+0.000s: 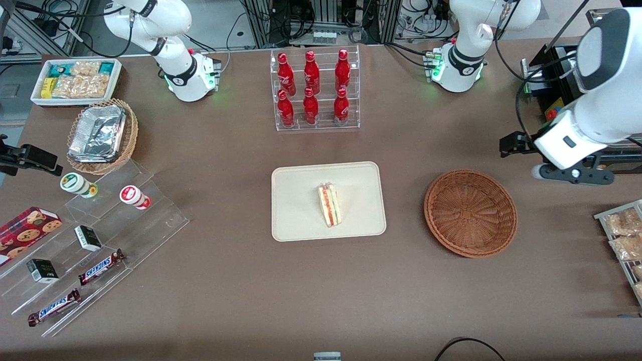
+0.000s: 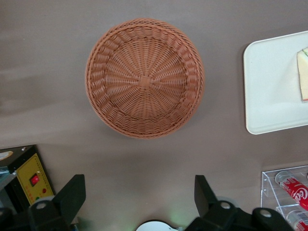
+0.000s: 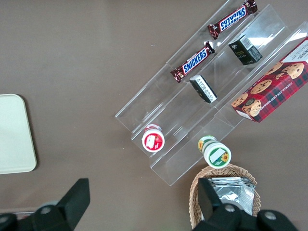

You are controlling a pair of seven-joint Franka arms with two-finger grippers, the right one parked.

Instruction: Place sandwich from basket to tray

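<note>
One sandwich (image 1: 329, 204) on tray (image 1: 301, 200) (basket (image 1: 470, 213) beside it); gripper (image 2: 137, 198) spread wide, raised near basket.

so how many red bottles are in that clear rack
6 red bottles in the clear rack: three on the upper step, three on the lower step nearer the tray. None seem hidden.

basket (image 1: 470, 213): reddish-brown woven wicker, rough ribbed weave. tray (image 1: 296, 210): cream plastic, smooth matt. sandwich (image 1: 329, 204): pale soft bread, looks film-wrapped. desk (image 1: 225, 281): brown, matt. end effector (image 2: 139, 199), raised above the desk near the basket: black matt plastic fingers (image 2: 72, 195), spread apart.
</note>
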